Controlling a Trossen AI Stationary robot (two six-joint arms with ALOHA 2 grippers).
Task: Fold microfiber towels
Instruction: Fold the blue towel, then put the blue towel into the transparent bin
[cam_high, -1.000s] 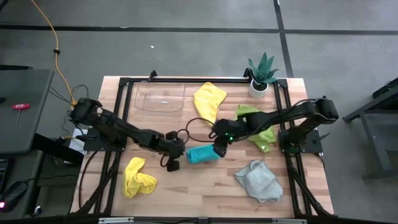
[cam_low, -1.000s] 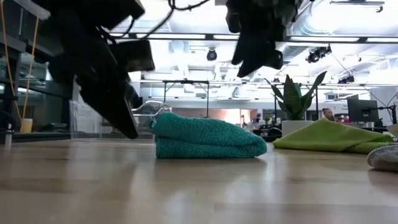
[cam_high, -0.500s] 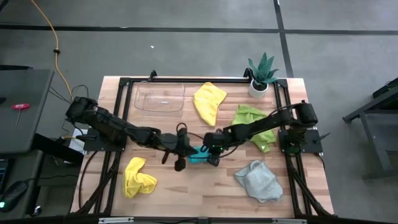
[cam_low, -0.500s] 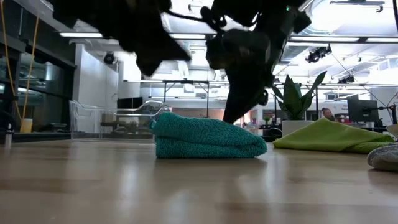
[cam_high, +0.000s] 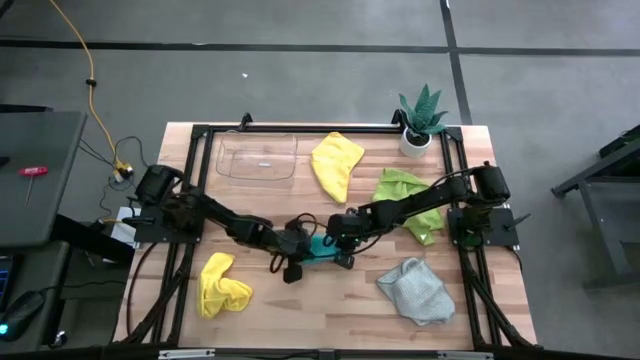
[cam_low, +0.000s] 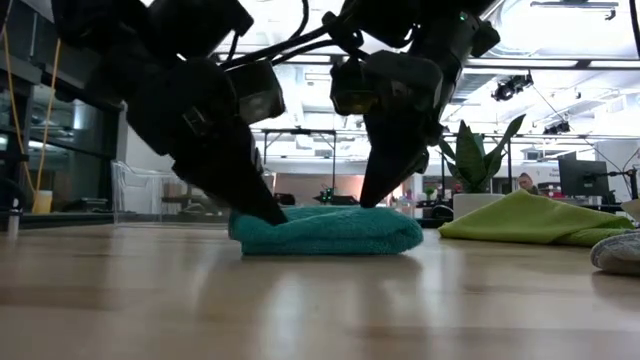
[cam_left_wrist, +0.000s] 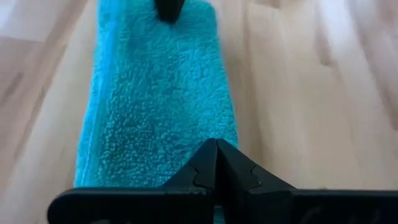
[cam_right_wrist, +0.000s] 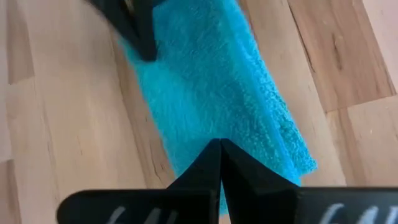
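A teal-blue microfiber towel (cam_high: 322, 247) lies folded on the wooden table near its middle, flat on its underside (cam_low: 330, 232). My left gripper (cam_low: 272, 214) is shut, with its tip on the towel's left end. My right gripper (cam_low: 368, 203) is shut too, and its tip is on the towel's top, right of the middle. Each wrist view looks along its own shut fingers (cam_left_wrist: 216, 146) (cam_right_wrist: 219, 144) over the teal pile. My left gripper presses its shut fingertips down on the towel's left end (cam_low: 262, 222). It slants down from the table's left. The towel lies flat on the table and is dented under the tip. My right gripper presses its shut fingertips on the towel's top face (cam_low: 372, 212), right of the middle. It slants steeply down from the table's right. The towel stays on the table.
Around the teal towel lie a yellow towel (cam_high: 222, 285) at the near left, a grey one (cam_high: 415, 290) at the near right, a lime green one (cam_high: 410, 195) under the right arm and another yellow one (cam_high: 337, 163) at the back. A clear tray (cam_high: 258, 157) and a potted plant (cam_high: 420, 120) stand at the far edge.
My right gripper has come down from above onto the teal towel. My left gripper has moved toward the table's right and down onto the towel's left end. The folded towel now lies flatter than before.
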